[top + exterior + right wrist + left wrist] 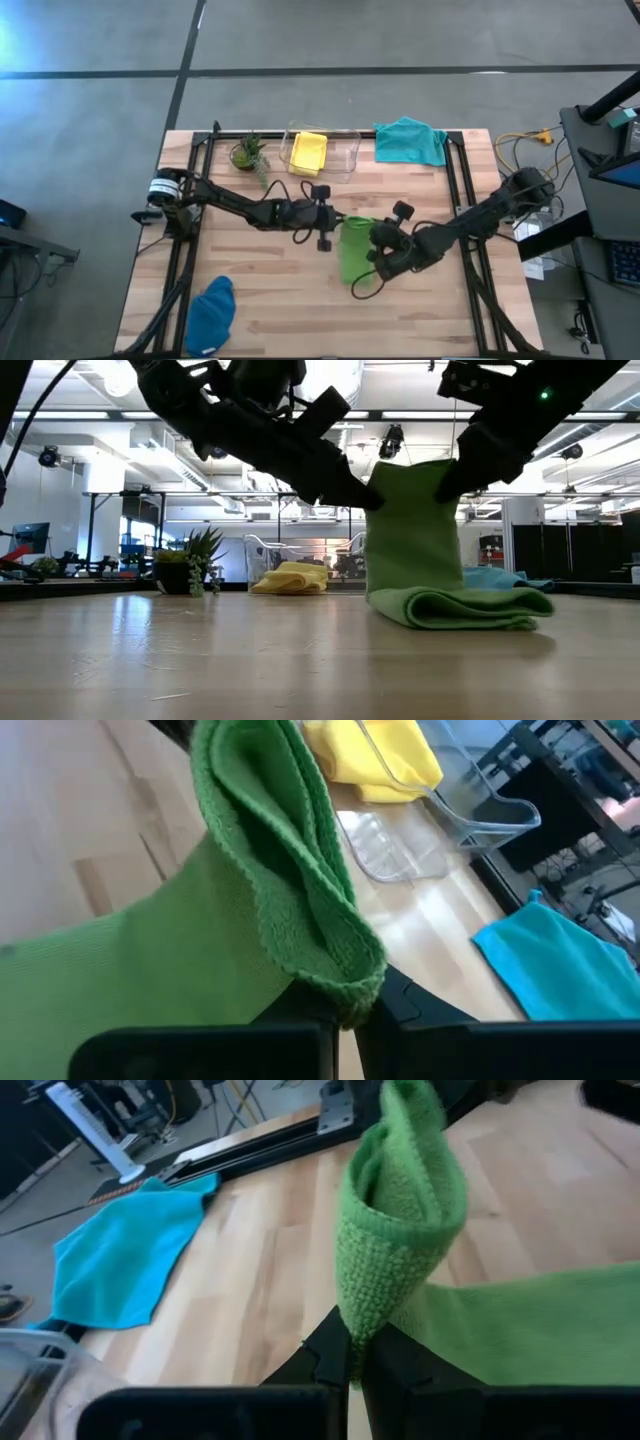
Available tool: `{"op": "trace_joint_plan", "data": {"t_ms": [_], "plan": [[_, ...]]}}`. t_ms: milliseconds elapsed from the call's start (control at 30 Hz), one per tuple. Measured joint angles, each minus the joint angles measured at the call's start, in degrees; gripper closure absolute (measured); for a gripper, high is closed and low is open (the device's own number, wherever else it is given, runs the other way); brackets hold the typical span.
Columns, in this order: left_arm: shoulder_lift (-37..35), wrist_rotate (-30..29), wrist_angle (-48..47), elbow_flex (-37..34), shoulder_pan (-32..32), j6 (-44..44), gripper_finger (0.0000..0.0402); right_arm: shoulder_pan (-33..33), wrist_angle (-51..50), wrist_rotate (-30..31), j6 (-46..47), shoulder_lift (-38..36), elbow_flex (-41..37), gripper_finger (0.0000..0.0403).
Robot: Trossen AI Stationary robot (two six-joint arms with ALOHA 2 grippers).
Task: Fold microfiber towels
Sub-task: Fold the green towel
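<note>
You've got both the left gripper (355,1365) and right gripper (345,1010) clamped on the lime green towel (356,250), lifting it mid-surface, half-folded, with the teal towel (410,140) and dark blue towel (212,315) unfolded.

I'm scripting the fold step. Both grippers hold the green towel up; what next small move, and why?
Probably carry the raised edge across and lay it down: left gripper and right gripper are shut on the green towel, whose lower part lies bunched on the table.
</note>
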Motion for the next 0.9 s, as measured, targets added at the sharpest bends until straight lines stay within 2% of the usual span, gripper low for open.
{"op": "trace_joint_plan", "data": {"t_ms": [167,467,667,900], "plan": [[0.0,1.3,-0.5,0.3,-1.3,-0.1,0.0401,1.2,0.7,-3.9,-0.2,-0.9,-0.1,0.0394],[0.7,3.6,-0.1,-0.4,-6.3,-0.2,0.0401,7.8,3.9,-8.4,3.6,-1.0,-0.3,0.0394],[4.5,4.9,1.1,-0.1,-8.9,-0.3,0.0401,10.2,6.9,-13.1,5.8,1.1,-0.4,0.0394],[8.7,5.3,2.2,0.9,-9.9,-4.7,0.0401,11.4,8.4,-16.4,8.5,2.4,-0.8,0.0394]]}}
